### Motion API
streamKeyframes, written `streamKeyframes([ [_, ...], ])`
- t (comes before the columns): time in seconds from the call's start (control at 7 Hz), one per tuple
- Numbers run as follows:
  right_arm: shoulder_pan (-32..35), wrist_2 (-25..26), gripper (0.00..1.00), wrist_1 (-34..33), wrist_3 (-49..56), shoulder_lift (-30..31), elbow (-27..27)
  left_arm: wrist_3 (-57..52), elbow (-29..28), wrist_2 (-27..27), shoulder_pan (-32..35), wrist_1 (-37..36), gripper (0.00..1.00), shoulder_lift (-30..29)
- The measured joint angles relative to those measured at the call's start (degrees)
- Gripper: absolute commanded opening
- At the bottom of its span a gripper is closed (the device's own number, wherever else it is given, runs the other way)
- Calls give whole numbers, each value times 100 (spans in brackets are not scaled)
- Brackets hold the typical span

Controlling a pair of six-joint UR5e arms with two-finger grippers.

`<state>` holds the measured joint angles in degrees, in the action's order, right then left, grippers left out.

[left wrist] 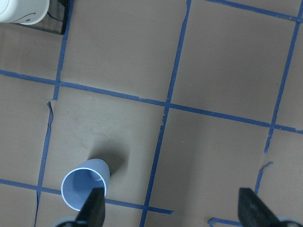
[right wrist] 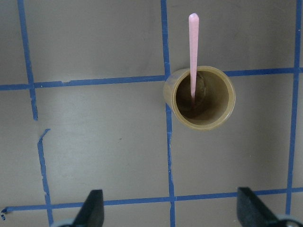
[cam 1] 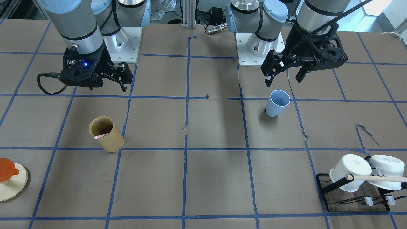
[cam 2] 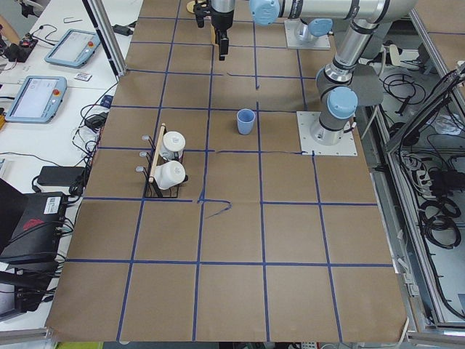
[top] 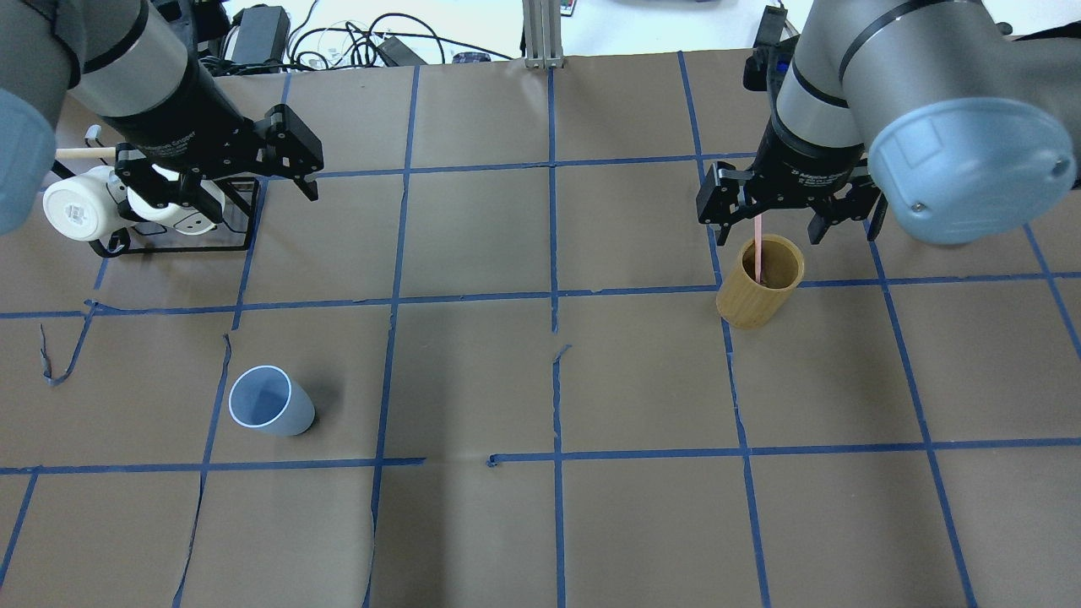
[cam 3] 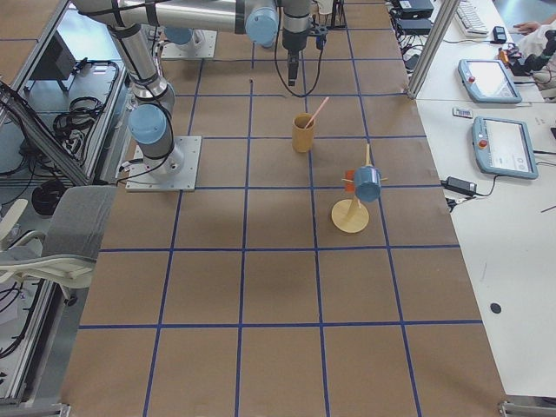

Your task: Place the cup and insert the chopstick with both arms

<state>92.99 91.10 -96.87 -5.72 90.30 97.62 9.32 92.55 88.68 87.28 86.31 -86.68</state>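
Note:
The light-blue cup (cam 1: 277, 103) stands upright on the brown paper on my left side; it also shows in the overhead view (top: 270, 403) and the left wrist view (left wrist: 85, 189). My left gripper (cam 1: 286, 74) is open and empty, raised above the table just beyond the cup. The pale-pink chopstick (top: 759, 245) leans inside the tan bamboo cylinder (top: 758, 283), its top sticking out above the rim (right wrist: 193, 52). My right gripper (top: 770, 218) is open and empty, high above the cylinder (right wrist: 201, 97).
A black rack (cam 1: 349, 197) with two white mugs (cam 1: 349, 173) and a long wooden rod (cam 1: 378, 178) stands at the table's far left corner. A round wooden stand (cam 1: 12, 187) with an orange cup (cam 1: 6, 168) sits at the far right. Blue tape lines grid the paper.

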Motion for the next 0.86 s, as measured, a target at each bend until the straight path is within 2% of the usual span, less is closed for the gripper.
streamKeyframes([
  [0.86, 9, 26, 100, -81, 1, 103, -261, 0, 0, -1, -5, 2, 100, 3],
])
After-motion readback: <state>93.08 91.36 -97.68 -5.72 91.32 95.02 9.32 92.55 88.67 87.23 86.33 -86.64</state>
